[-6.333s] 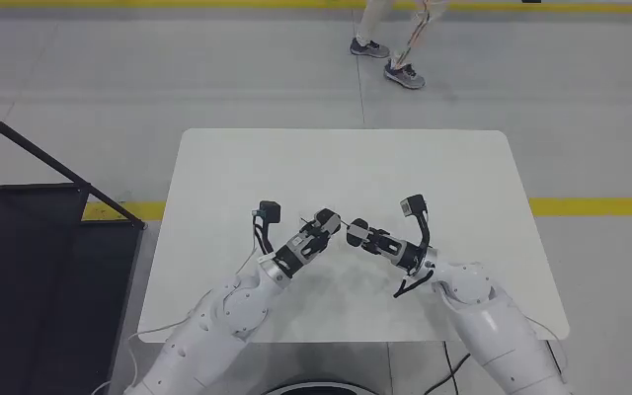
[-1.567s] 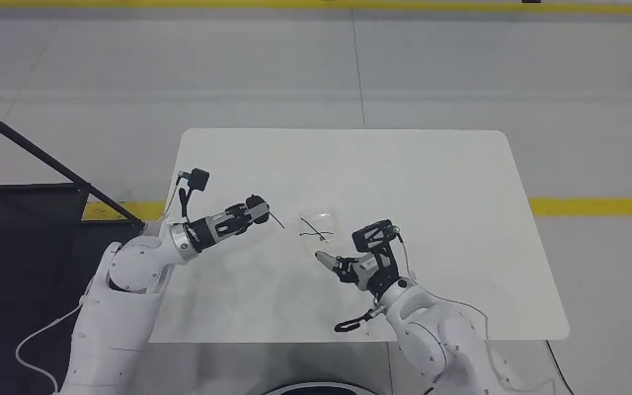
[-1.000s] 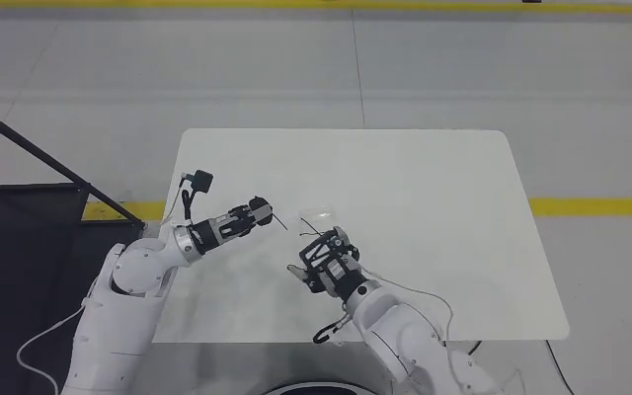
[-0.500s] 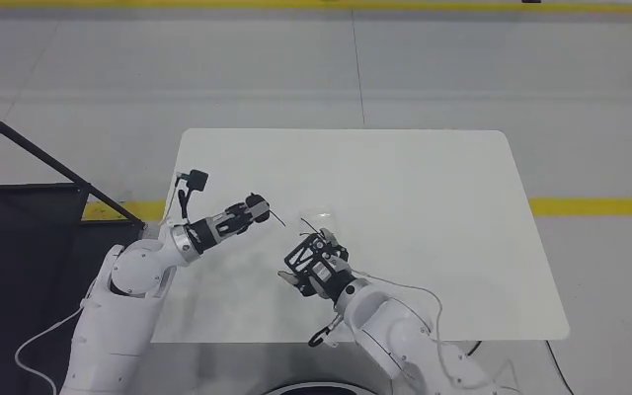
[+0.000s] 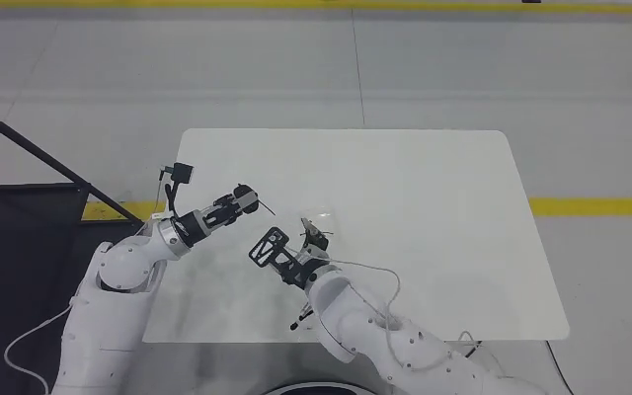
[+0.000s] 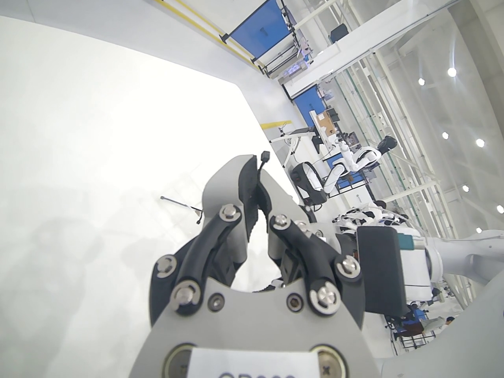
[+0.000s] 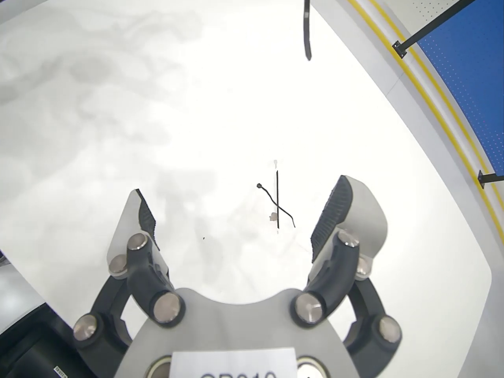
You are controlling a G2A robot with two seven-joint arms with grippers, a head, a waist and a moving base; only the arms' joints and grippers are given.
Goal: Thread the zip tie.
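Observation:
My left gripper (image 5: 244, 195) (image 6: 258, 182) is over the table's left part, shut on a black zip tie (image 6: 263, 159) (image 5: 263, 205). The tie's strap sticks out of the jaws, and the right wrist view shows it hanging down (image 7: 306, 21). Two more black zip ties (image 7: 277, 203) (image 5: 323, 233) (image 6: 185, 203) lie crossed on the table near its middle. My right gripper (image 7: 241, 206) (image 5: 310, 238) hovers open well above them, holding nothing. The crossed ties show between its fingers (image 7: 334, 206) in the right wrist view.
The white table (image 5: 425, 197) has much bare room to the right and at the back. A faint clear wrapper (image 7: 287, 239) lies under the crossed ties. A black frame (image 5: 49, 168) stands off the table's left edge.
My right arm swung left across the table front, and its open gripper came over the crossed ties. My left gripper drew left and slightly back, now gripping its tie.

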